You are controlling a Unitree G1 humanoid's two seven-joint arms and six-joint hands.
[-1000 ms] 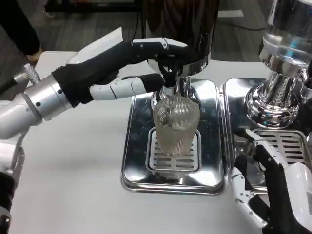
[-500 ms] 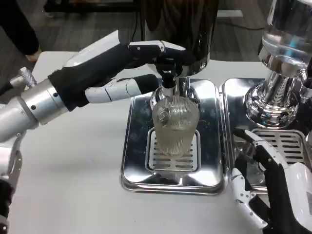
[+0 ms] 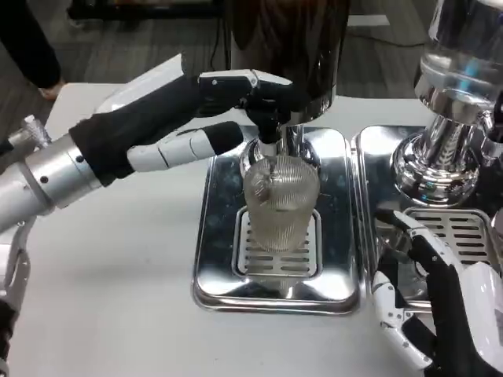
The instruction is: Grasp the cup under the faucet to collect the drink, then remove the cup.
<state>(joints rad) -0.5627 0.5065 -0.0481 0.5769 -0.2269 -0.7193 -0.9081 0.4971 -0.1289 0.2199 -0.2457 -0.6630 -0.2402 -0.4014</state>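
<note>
standing under the faucet (image 3: 271, 129) is one ribbed cup (image 3: 280, 201) on one drip tray (image 3: 216, 259). left hand (image 3: 185, 106) touches the tap, fingers apart, holding nothing. right hand (image 3: 436, 310) rests spread, holding a clear cup.

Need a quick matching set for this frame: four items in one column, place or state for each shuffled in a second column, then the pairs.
Column 1
1. cup
2. left hand
3. right hand
4. drip tray

Column 2
A. low at the picture's right edge, holding a clear cup
B. shiny metal, lying on the white table
C. standing on the grate under the faucet
D. raised, fingers reaching to the faucet

Pairs: 1-C, 2-D, 3-A, 4-B
</note>
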